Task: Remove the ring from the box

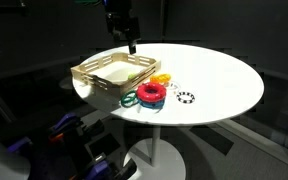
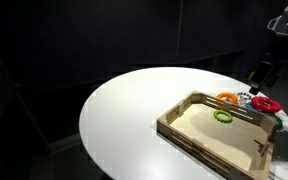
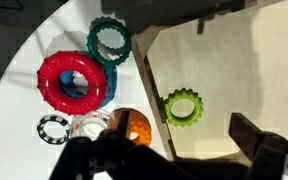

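Green ring [image 3: 183,107]: the only ring inside the box [image 3: 239,70], lying flat on its floor close to the wall that faces the other rings.
Other rings: a red ring [image 3: 76,82], a teal ring [image 3: 109,40], an orange ring [image 3: 132,125] and a black-and-white ring [image 3: 51,128] lie on the table [image 1: 224,80] just outside that wall. They look like they need no lifting out.
Tool [image 3: 199,152]: its fingers are spread wide with nothing between them, and it touches nothing.
Position: in an exterior view the tool [image 1: 131,44] hangs above the box rim on the side nearest the rings.
Why there: judging from the wrist view, it is lined up over the green ring for a downward reach, spread wide enough to straddle the ring's rim.
Step in hand: the approach, with the ring not yet gripped.
Caution: the wall stands near the ring, so one finger will probably have little room.
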`<state>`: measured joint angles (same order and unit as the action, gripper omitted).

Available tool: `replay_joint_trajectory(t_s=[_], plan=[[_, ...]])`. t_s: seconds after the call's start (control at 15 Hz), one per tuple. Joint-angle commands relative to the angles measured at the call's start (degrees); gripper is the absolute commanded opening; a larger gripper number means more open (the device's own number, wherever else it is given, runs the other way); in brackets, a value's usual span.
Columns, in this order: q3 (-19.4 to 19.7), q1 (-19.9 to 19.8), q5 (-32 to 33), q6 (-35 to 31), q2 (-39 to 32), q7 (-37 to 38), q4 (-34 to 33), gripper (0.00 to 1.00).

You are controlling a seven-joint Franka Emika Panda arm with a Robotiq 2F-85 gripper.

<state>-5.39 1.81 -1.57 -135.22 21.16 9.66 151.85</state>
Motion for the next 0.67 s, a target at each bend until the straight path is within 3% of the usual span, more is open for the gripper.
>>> replay_joint_trajectory(t_s=[0.0, 0.6], plan=[[-0.3, -0.3, 0.4, -1.5, -2.3, 1.8, -1.3, 1.00], [-0.1, 2.6, -4.8, -8.7, -13.2, 0.5, -4.9, 1.00]])
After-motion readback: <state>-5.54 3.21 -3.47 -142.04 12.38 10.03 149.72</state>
